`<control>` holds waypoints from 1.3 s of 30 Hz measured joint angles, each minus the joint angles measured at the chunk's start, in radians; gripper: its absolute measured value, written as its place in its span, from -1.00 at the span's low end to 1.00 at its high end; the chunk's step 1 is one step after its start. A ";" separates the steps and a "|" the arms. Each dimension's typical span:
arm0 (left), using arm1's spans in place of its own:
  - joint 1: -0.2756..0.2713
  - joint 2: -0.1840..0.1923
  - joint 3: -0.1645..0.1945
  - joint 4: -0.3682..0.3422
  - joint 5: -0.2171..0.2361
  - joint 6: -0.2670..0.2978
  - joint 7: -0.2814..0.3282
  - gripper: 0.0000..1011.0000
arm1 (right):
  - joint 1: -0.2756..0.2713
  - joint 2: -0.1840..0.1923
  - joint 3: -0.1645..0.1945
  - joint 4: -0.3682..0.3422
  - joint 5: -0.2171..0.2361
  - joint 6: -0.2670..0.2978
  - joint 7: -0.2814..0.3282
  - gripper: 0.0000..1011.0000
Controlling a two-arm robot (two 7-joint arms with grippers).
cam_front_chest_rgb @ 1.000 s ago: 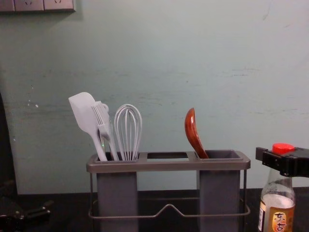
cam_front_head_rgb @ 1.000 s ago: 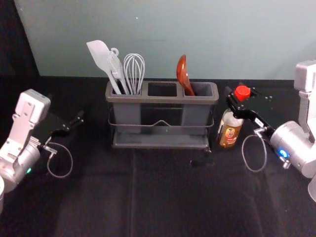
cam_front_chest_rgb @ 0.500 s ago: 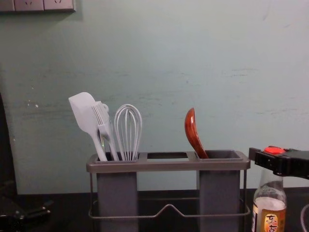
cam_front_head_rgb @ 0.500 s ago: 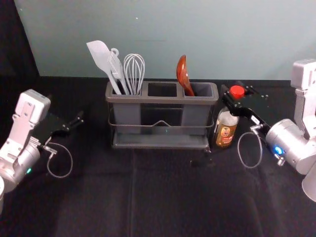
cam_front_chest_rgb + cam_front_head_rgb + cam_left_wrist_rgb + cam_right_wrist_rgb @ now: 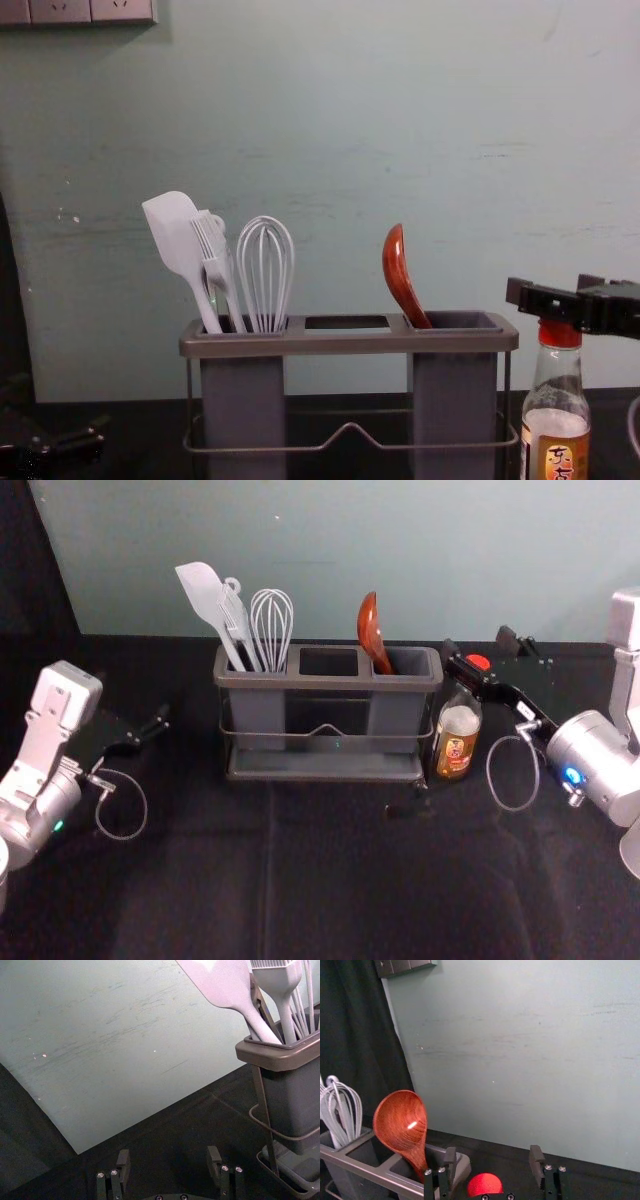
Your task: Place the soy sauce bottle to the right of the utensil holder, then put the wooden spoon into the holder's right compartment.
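Soy sauce bottle (image 5: 557, 425) upright just right of the utensil holder (image 5: 350, 343), its red cap (image 5: 485, 1184) just below my right gripper (image 5: 493, 1154), fingers apart, so I'd rise straight clear; left gripper (image 5: 169, 1156) idles left of the holder.

At two o'clock in the head view, the right end effector (image 5: 478, 644) is partly covering the red cap (image 5: 479, 662) of the soy sauce bottle (image 5: 456, 752); at one, the utensil holder (image 5: 330, 681) is hiding the lower handle of the wooden spoon (image 5: 369, 628). The chest view's bottom edge is cropping the bottle's base toward four and the holder's toward six.
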 joint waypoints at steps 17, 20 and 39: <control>0.000 0.000 0.000 0.000 0.000 0.000 0.000 0.99 | -0.038 0.027 0.014 -0.102 0.001 0.028 -0.019 0.98; 0.000 0.000 0.000 0.000 0.000 0.000 0.000 0.99 | -0.044 0.031 0.017 -0.115 0.001 0.037 -0.023 0.98; 0.000 0.000 0.000 0.000 0.000 0.000 0.000 0.99 | -0.130 0.055 0.116 -0.200 -0.031 -0.007 -0.086 0.98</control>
